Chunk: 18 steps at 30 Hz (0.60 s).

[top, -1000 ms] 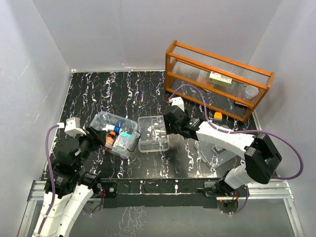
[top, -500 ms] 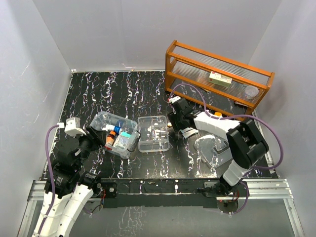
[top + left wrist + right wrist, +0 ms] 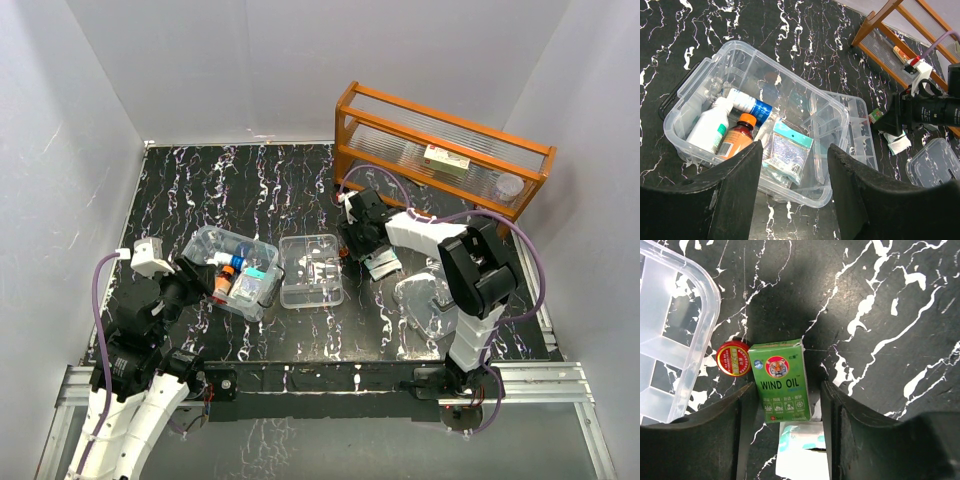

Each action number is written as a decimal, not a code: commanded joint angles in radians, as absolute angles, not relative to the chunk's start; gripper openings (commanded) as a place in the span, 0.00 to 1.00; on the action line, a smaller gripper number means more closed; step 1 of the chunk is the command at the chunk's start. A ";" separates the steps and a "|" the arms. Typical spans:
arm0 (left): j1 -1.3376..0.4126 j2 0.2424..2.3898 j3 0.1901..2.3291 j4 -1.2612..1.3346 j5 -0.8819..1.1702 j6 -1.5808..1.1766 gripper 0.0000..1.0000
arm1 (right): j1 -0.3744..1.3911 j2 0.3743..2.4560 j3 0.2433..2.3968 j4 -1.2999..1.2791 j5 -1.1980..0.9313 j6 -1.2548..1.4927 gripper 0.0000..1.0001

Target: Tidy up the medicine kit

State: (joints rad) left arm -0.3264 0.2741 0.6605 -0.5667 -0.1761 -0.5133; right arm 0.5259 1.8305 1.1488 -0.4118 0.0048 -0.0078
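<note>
Right end effector (image 3: 352, 243) has swung off the clear divided tray (image 3: 312, 270) and come down just beside its right edge, in front of the orange wooden rack (image 3: 440, 160). That puts it over loose items, so a pick for the kit looks to be starting. The clear plastic rounded box (image 3: 235, 272) of the medicine kit sits just left of the tray. Its clear lid (image 3: 430, 305) lies apart, at the right. The left end effector (image 3: 185, 285) has not moved from the box's near corner.

From the left wrist, that end effector's jaws stand half open and empty above the box, which holds bottles and a sachet.

From the right wrist, the jaws are partly open and narrowing. They straddle a green cardboard carton marked WIND OIL (image 3: 782, 387) that lies flat on the black marbled desk (image 3: 890, 315), not yet clamped. A small red round tin (image 3: 733, 358) touches the carton's left corner, between it and the tray wall. A white and teal packet (image 3: 800, 450) lies at its near end. Both crowd the grip.
</note>
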 commanded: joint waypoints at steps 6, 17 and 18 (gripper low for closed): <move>-0.325 0.284 0.680 -0.566 -0.181 -0.509 0.54 | 0.500 1.857 1.178 -0.400 -0.047 -0.024 0.45; -0.326 0.281 0.680 -0.568 -0.180 -0.509 0.54 | 0.487 1.908 1.235 -0.438 -0.045 0.074 0.41; -0.325 0.281 0.680 -0.567 -0.181 -0.509 0.54 | 0.480 1.910 1.243 -0.445 -0.047 0.093 0.39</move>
